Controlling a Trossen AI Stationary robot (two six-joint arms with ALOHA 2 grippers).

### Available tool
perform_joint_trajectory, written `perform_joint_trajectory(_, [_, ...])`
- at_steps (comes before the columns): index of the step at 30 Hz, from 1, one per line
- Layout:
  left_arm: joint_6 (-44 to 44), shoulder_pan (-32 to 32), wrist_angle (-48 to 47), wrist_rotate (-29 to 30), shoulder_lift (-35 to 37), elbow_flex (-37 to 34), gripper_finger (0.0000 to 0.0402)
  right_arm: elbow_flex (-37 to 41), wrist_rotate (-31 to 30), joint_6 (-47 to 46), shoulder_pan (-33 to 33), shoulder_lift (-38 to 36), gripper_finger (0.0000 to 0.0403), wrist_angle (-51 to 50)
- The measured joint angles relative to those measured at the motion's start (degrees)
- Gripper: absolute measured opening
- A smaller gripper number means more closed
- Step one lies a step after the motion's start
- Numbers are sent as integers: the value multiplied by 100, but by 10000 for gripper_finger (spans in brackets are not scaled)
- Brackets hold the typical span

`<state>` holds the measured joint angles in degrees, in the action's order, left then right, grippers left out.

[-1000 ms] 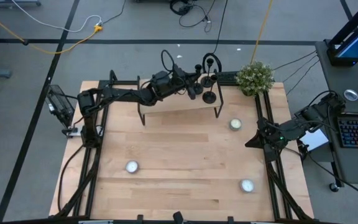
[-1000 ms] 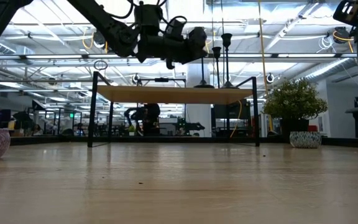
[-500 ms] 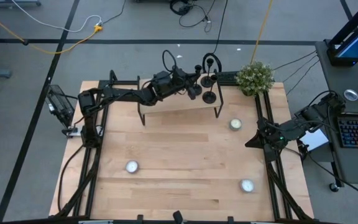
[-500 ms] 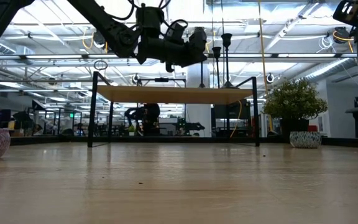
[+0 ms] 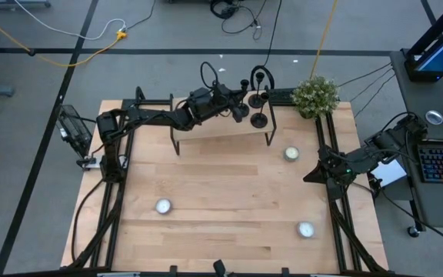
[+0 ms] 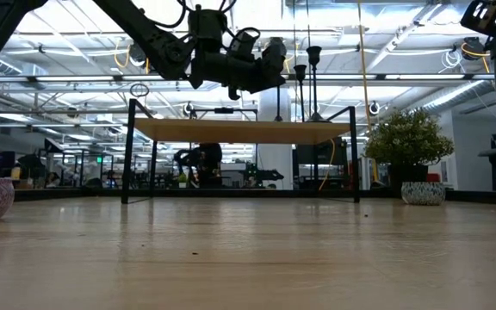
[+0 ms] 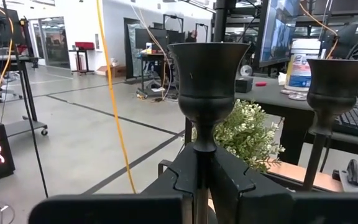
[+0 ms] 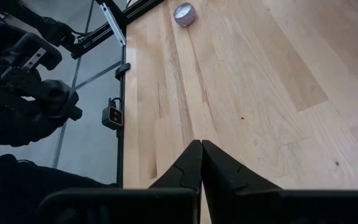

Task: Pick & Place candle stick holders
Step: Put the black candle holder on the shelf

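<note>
Three candle stick holders (image 5: 259, 104) stand on the raised shelf (image 5: 221, 127) at twelve o'clock. My left gripper (image 7: 202, 180) is clenched on one holder's (image 7: 207, 84) thin stem, the sensible grip: stiff, light, top-heavy metal, I judge. Nothing has shifted in the last second. At three o'clock, my right gripper (image 8: 201, 165) is parked, jaws closed on nothing.

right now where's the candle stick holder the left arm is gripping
The matte-black candle stick holder sits clamped by its stem between the left gripper fingers, above the small raised wooden shelf at the table's far edge, beside two more black holders near the potted plant.
</note>
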<state>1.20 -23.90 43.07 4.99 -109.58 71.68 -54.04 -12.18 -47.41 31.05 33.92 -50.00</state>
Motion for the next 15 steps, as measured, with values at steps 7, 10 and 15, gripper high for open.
perform_joint_trajectory(7, [5, 0, -212, -2, 0, 0, 40, 0, 1, 11, 0, 1, 0, 0])
perform_joint_trajectory(10, [21, 2, -338, -4, 0, 0, 50, 0, 1, 11, 0, 1, 0, 1])
perform_joint_trajectory(15, [18, 35, -345, -3, 0, 0, 76, 0, 1, 11, 0, 1, 0, 2])
